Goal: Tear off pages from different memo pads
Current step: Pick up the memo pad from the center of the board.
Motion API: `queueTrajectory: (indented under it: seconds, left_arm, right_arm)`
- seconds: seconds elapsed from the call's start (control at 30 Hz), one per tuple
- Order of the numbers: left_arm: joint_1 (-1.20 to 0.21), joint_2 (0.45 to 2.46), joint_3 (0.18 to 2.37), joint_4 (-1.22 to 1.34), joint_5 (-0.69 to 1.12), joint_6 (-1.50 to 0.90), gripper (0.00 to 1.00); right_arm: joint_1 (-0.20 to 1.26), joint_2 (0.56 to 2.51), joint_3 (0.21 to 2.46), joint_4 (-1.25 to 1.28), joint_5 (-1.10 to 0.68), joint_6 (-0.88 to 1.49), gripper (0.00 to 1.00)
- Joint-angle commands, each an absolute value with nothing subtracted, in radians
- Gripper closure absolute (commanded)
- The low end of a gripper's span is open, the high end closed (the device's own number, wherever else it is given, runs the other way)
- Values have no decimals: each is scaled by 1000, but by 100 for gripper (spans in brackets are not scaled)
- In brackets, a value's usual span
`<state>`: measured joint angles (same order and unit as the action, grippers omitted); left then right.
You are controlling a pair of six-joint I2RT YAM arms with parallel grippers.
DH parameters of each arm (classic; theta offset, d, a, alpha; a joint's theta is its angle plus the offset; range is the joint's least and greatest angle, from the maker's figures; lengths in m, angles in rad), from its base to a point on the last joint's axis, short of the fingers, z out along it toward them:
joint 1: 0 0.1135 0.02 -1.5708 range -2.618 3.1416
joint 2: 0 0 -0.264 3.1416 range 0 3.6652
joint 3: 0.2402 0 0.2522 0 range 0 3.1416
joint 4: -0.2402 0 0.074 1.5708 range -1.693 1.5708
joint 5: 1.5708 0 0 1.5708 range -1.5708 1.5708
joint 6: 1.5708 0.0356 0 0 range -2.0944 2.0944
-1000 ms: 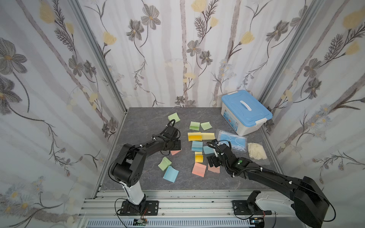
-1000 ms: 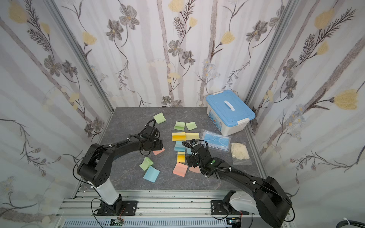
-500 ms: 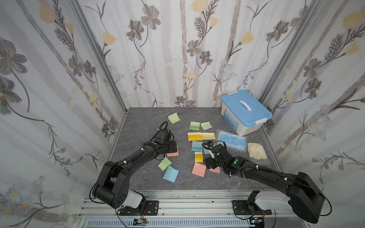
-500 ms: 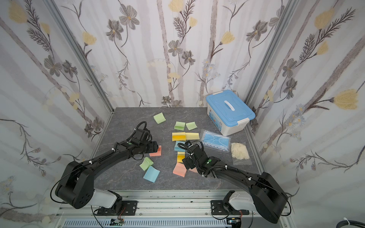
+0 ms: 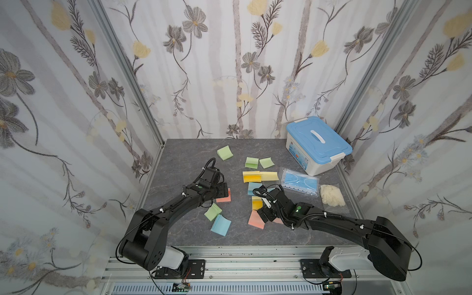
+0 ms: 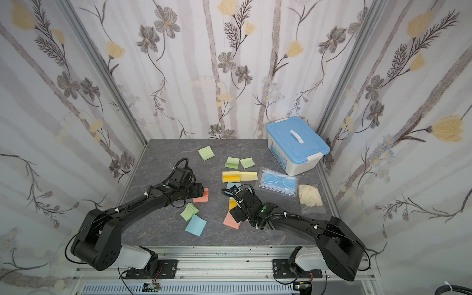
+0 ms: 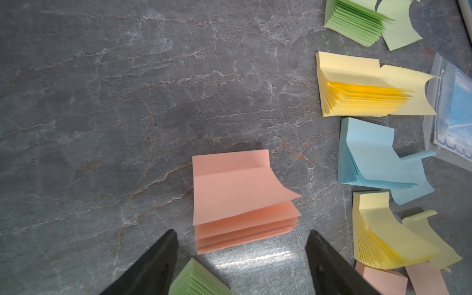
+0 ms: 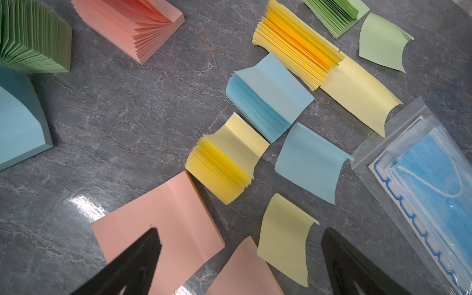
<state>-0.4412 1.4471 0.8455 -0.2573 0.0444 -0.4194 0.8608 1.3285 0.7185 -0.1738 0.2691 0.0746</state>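
Nearest the robot's base, a light blue pad [image 5: 221,224] and a near green pad [image 5: 212,212] are lying close together, with no torn sheet beside them. To their right, the right gripper [image 8: 240,237] is hovering low with its jaws spread wide, holding nothing. Below it are lying a near salmon pad [image 8: 158,229], a salmon page [image 8: 242,270] and a near yellow page [image 8: 283,240].

A little farther out, the left gripper [image 7: 241,237] is likewise standing open and empty. It is pointing at a second salmon pad [image 7: 242,204], whose top leaf is curling up at its free edge. By my reading, the step in hand is the approach to this pad, which is not yet torn.

The next move is calling for care. One finger has to slip under the curl and the jaws have to close on that single leaf, then peel it away from the glued edge. The block looks light, so it may lift with the sheet unless the right gripper is pressing it down.

Beyond lie a small yellow pad [image 8: 224,163], a blue pad [image 8: 265,97] with its blue page [image 8: 309,163], and a big yellow pad [image 8: 296,43] with a far yellow page [image 8: 357,94]. Past those, a green pad [image 8: 334,12] is lying with a green page [image 8: 383,40]. Farthest back, a lone green pad [image 5: 224,152] is sitting apart near the wall, seemingly untouched.
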Motion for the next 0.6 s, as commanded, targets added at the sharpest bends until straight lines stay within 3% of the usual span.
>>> queueTrajectory:
  seconds: [0.0, 0.57]
  left_arm:
    - [-431, 1458, 841, -255, 16, -423, 19]
    - [-382, 1502, 839, -262, 0, -428, 19]
  right_arm:
    - [864, 1322, 733, -181, 281, 78, 0]
    - [864, 1331, 831, -207, 242, 80, 0]
